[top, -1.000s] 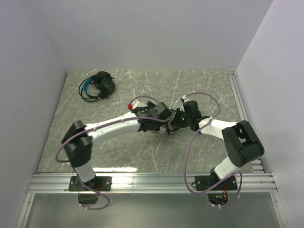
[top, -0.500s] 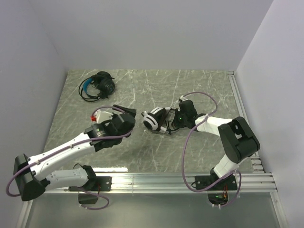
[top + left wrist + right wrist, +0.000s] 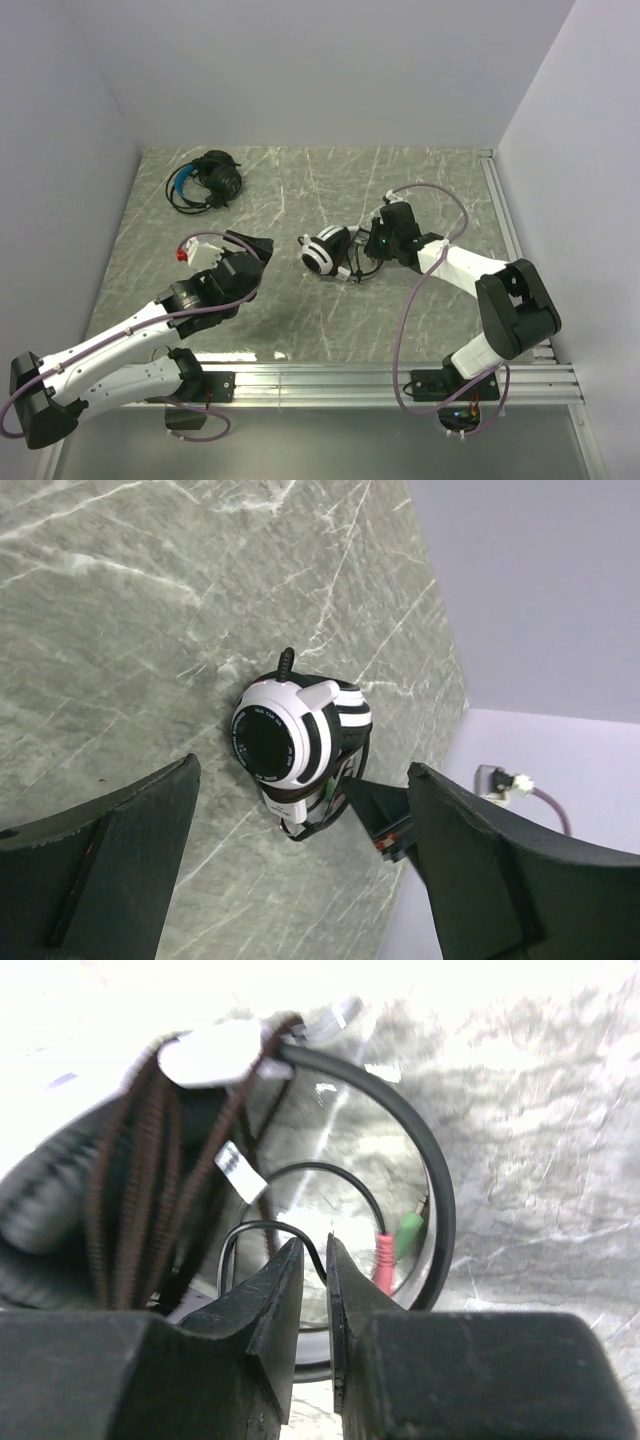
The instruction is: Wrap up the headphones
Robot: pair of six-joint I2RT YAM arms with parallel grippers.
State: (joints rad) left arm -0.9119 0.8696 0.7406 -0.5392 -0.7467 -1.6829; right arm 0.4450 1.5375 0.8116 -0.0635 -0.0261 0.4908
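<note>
Near mid-table, the white headset (image 3: 325, 250) lies just before the right gripper (image 3: 314, 1260), whose jaws stand barely parted at the thin black cable (image 3: 270, 1225), gripping nothing, so the wound loops may spring loose; the left gripper (image 3: 300, 775) gapes empty nearby.

Robot lab cell; plain pale walls (image 3: 320, 70); marbled tabletop (image 3: 300, 305); aluminium rail (image 3: 320, 384) at near edge

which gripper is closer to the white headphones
Right. The right gripper is right up against the white headphones; the left gripper stands clear of them on the opposite side.
</note>
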